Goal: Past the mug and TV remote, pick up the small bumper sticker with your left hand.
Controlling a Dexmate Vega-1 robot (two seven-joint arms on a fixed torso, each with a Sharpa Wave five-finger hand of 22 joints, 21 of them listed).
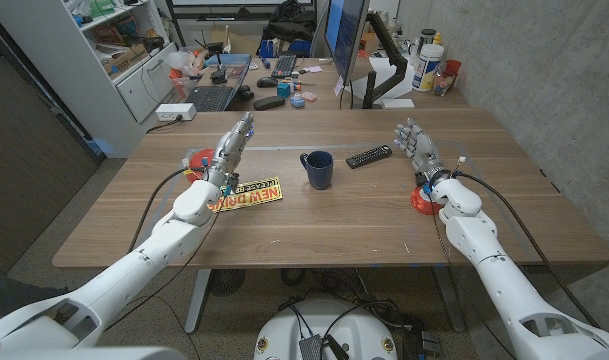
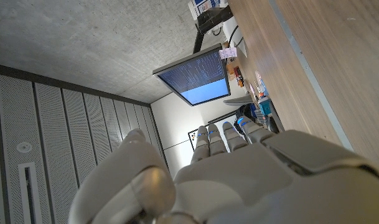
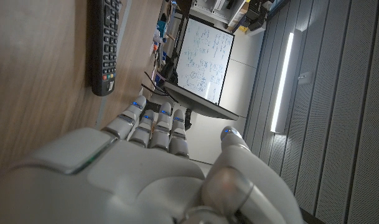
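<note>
Fingers of our left hand (image 1: pixel 230 150) are stretched out and a little apart, holding nothing, pointing away from us over the left part of the wooden surface (image 1: pixel 314 225). Our right hand (image 1: pixel 420 150) stands the same way on the right side, fingers extended and empty, above a small red object (image 1: pixel 422 198) near its wrist.

Nearest to us among the task's things lies the bumper sticker (image 1: pixel 248 193), a yellow strip with red lettering, flat on the surface just right of our left forearm and nearer to us than the left fingertips. Its long axis runs roughly left to right, the right end tilted slightly away. We judge the left hand far closer to it than the right; the hand would have to draw back toward us and drop to the right to reach it, meeting the strip across its short side.

Further right, about mid-surface, stands the dark blue mug (image 1: pixel 317 169), upright, well apart from the sticker. Beyond it to the right lies the black TV remote (image 1: pixel 369 156), just left of our right fingers; the right wrist view shows it (image 3: pixel 104 46) beside those fingertips, not touched.

At the far edge sits a cluttered desk with a monitor (image 1: pixel 344 35).
</note>
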